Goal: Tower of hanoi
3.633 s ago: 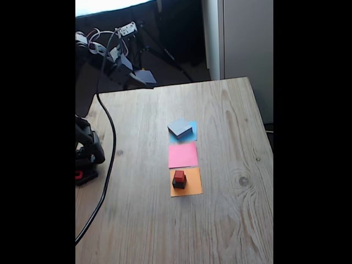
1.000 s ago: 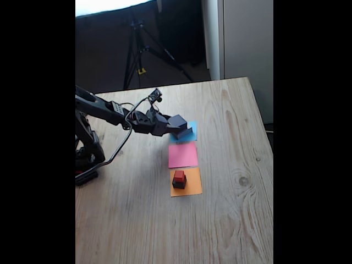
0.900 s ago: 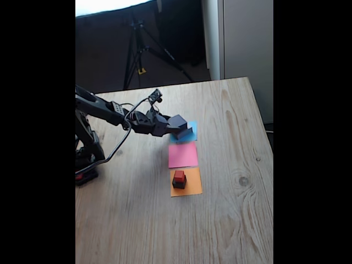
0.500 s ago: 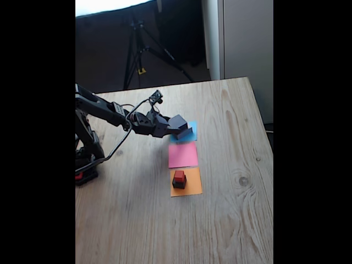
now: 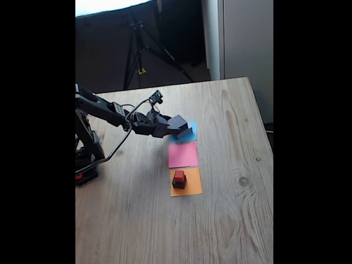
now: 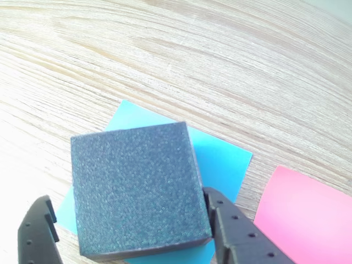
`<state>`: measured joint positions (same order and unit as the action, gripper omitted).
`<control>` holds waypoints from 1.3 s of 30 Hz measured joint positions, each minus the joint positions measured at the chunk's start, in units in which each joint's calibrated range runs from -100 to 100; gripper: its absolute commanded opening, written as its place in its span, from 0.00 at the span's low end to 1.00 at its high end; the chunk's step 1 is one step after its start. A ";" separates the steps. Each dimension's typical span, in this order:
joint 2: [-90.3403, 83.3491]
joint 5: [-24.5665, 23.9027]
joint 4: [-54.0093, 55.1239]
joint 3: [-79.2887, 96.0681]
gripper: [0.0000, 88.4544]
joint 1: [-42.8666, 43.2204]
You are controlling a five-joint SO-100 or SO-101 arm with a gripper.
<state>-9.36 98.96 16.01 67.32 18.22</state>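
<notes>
The grey slab (image 6: 137, 190) lies on the blue paper square (image 6: 220, 162), covering most of it, near the middle of the wooden table (image 5: 231, 220). From where I stand, the gripper (image 5: 177, 126) reaches in low from the arm's side; the wrist view (image 6: 129, 234) has one finger (image 6: 234, 231) right against the slab's edge and the other (image 6: 38, 234) standing off a little on the opposite side. So the jaws straddle the slab, apart, not yet pinching it, as far as I can tell.

Beyond it sits the bare pink paper square (image 5: 182, 155), and further along the orange paper square (image 5: 187, 184) carries the small black cube (image 5: 179, 181) with the tiny red cube (image 5: 179, 175) on top.

The risk I see is a lopsided close: with one finger touching first, the squeeze could shove or twist the slab across the paper. A grip this low on a flat piece might also slip off its thin edge on the lift, or drag the blue paper along.
</notes>
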 measured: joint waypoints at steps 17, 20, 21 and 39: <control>-7.70 -6.25 -3.60 -2.96 0.29 0.21; -11.20 -9.55 -9.21 -5.74 0.18 0.93; -12.57 -10.24 -11.53 -6.87 0.14 1.24; -29.16 -25.52 -92.15 -49.37 0.00 5.89</control>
<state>-38.52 73.44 -76.14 17.95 24.11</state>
